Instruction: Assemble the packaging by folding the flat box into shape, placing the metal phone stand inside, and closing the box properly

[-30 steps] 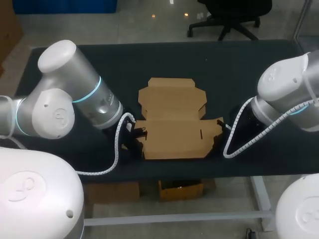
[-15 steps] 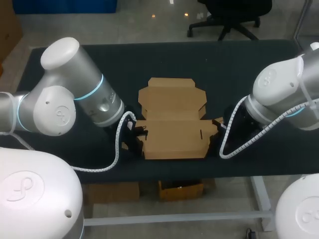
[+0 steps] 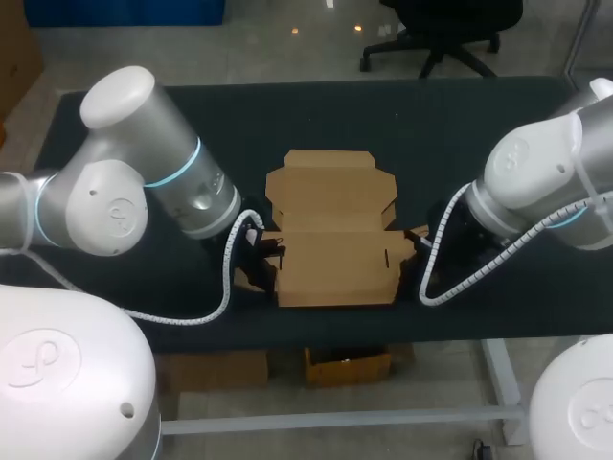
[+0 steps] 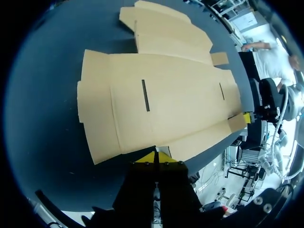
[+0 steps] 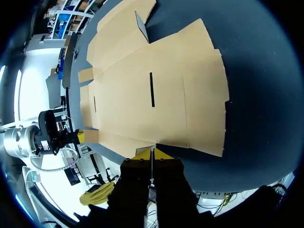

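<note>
Flat box [image 3: 330, 230] lies on the worktop [image 3: 460, 125], near its 6 o'clock edge. Left hand [image 4: 155, 156], clenched, meets the box's 9 o'clock edge; right hand [image 5: 152, 153], clenched, its 3 o'clock edge.

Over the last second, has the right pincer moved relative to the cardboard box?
Yes. In the head view the right pincer has edged leftward, closer to the right edge of the flat box, which lies unmoved.
</note>
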Robot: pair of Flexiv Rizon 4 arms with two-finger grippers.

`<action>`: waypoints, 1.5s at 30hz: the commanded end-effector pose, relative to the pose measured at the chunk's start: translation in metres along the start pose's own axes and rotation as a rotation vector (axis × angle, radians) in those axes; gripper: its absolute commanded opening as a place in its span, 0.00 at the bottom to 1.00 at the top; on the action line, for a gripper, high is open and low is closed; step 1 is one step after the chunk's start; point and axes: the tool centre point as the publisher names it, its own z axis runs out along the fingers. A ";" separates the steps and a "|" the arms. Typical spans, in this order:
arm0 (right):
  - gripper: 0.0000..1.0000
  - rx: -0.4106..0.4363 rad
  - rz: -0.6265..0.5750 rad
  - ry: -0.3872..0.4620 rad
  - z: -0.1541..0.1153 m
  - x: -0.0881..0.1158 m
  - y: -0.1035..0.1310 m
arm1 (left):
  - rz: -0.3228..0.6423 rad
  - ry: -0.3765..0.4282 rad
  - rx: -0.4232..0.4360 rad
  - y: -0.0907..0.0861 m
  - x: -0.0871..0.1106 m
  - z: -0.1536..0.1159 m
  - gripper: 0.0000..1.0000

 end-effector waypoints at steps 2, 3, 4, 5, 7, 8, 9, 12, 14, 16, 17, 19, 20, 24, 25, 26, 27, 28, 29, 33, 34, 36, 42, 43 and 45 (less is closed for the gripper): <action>0.00 -0.006 -0.001 -0.028 -0.001 0.004 -0.002 | 0.004 -0.006 0.004 0.004 0.007 -0.002 0.00; 0.00 -0.006 -0.001 -0.029 0.000 0.004 -0.003 | 0.005 -0.007 0.004 0.005 0.008 -0.003 0.00; 0.00 -0.005 -0.001 -0.029 0.000 0.005 -0.004 | 0.006 -0.007 0.004 0.006 0.008 -0.003 0.00; 0.00 -0.004 -0.002 -0.038 0.001 0.005 -0.004 | 0.005 -0.007 0.003 0.007 0.009 -0.004 0.00; 0.00 -0.003 -0.003 -0.044 0.002 0.005 -0.006 | 0.005 -0.008 -0.003 0.009 0.010 -0.004 0.00; 0.00 -0.004 -0.002 -0.052 0.002 0.005 -0.007 | 0.005 -0.008 -0.005 0.011 0.011 -0.003 0.00; 0.00 -0.004 -0.001 -0.055 0.002 0.006 -0.008 | 0.006 -0.009 -0.008 0.012 0.012 -0.003 0.00; 0.00 -0.003 0.000 -0.065 0.004 0.005 -0.010 | 0.007 -0.010 -0.015 0.015 0.013 -0.001 0.00; 0.00 -0.003 0.001 -0.068 0.005 0.005 -0.011 | 0.006 -0.009 -0.017 0.015 0.013 0.000 0.00; 0.00 -0.003 0.004 -0.074 0.006 0.004 -0.011 | 0.002 -0.008 -0.020 0.015 0.013 0.002 0.00; 0.00 -0.002 0.004 -0.075 0.007 0.004 -0.012 | -0.004 -0.017 -0.021 0.014 0.012 0.004 0.00; 0.00 -0.004 0.007 -0.080 0.007 0.004 -0.011 | -0.018 -0.017 -0.023 0.012 0.011 0.005 0.00; 0.00 -0.005 0.007 -0.081 0.007 0.004 -0.011 | -0.020 -0.016 -0.022 0.012 0.011 0.006 0.00; 0.00 -0.007 0.005 -0.081 0.010 0.005 -0.012 | -0.028 -0.010 -0.017 0.012 0.013 0.007 0.00; 0.00 -0.006 0.005 -0.081 0.010 0.004 -0.012 | -0.025 -0.007 -0.015 0.012 0.014 0.008 0.00; 0.00 -0.006 0.004 -0.082 0.011 0.004 -0.012 | -0.022 -0.009 -0.015 0.012 0.015 0.008 0.00; 0.00 -0.006 0.004 -0.083 0.011 0.004 -0.012 | -0.017 -0.011 -0.016 0.012 0.017 0.009 0.00; 0.00 -0.006 0.004 -0.084 0.012 0.004 -0.012 | -0.014 -0.012 -0.016 0.013 0.019 0.009 0.00; 0.00 -0.006 0.004 -0.085 0.012 0.005 -0.013 | -0.010 -0.014 -0.016 0.013 0.020 0.009 0.00; 0.00 -0.013 -0.003 -0.097 0.011 0.007 -0.015 | 0.001 -0.016 -0.014 0.014 0.024 0.008 0.00; 0.00 -0.014 -0.004 -0.100 0.011 0.007 -0.015 | 0.002 -0.015 -0.014 0.014 0.025 0.008 0.00; 0.00 -0.016 -0.008 -0.109 0.011 0.008 -0.016 | 0.008 -0.014 -0.014 0.014 0.027 0.008 0.00; 0.00 -0.013 -0.014 -0.120 0.014 0.010 -0.018 | 0.025 -0.016 -0.026 0.017 0.031 0.013 0.00; 0.00 -0.013 -0.015 -0.125 0.014 0.010 -0.018 | 0.025 -0.016 -0.027 0.018 0.031 0.013 0.00; 0.00 -0.012 -0.016 -0.127 0.015 0.010 -0.019 | 0.024 -0.014 -0.029 0.018 0.031 0.014 0.00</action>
